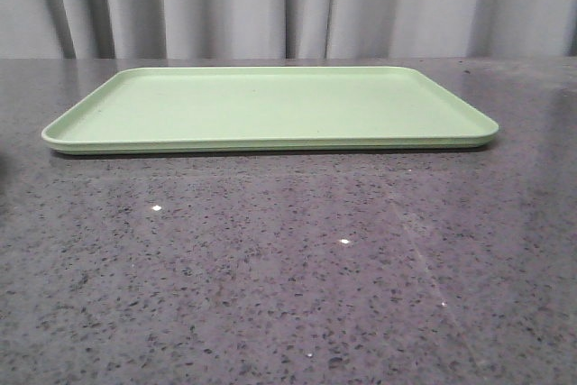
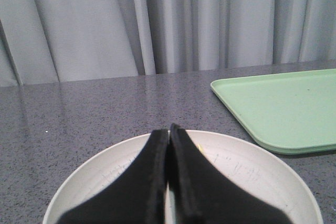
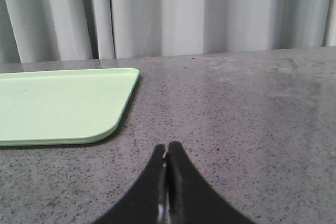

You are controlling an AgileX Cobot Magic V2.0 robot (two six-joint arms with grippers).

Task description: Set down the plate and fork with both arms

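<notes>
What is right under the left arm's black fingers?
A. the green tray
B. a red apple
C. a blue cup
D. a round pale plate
D: in the left wrist view the closed left gripper sits over the round pale plate, while the green tray lies off to the side.

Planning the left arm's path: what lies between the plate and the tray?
Only bare speckled countertop, per the left wrist view: the plate sits apart from the tray.

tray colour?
Light green, plain with no pattern. The tray shows best in the front view, lying flat on the dark speckled table.
</notes>
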